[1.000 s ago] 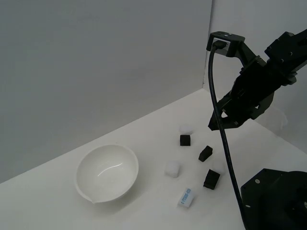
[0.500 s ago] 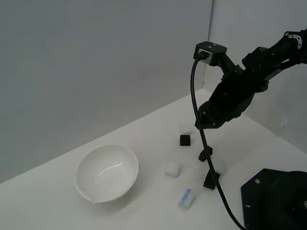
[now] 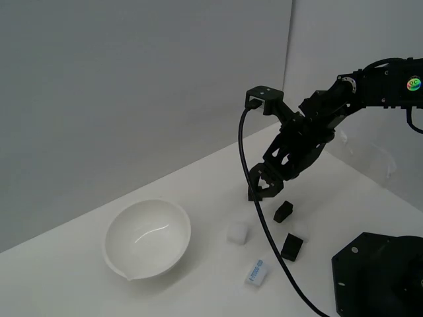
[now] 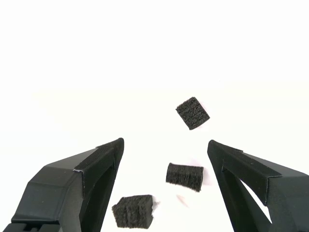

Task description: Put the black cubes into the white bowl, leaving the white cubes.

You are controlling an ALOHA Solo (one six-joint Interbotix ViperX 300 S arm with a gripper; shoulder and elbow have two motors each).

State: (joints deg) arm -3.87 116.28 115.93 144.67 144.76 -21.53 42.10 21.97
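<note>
- Over the table (image 3: 198,290) hangs the gripper (image 3: 263,188), low down, with its two fingers (image 4: 104,162) spread wide apart and nothing held between them.
- One black cube (image 3: 252,194) sits right under the gripper in the exterior view, mostly hidden by it.
- A second black cube (image 3: 283,211) lies just beside the gripper, on the exterior view's right.
- A third black cube (image 3: 291,247) lies a bit nearer the black robot base (image 3: 380,274).
- From the wrist view, all three black cubes show in the gap between the fingers, each one apart from the others.
- The white bowl (image 3: 148,238) stands well apart from the cubes, on the exterior view's left, with no cube inside.
- One white cube (image 3: 237,232) rests between the bowl and the black cubes.
- A flat white block with blue print (image 3: 256,272) lies near the white cube.
</note>
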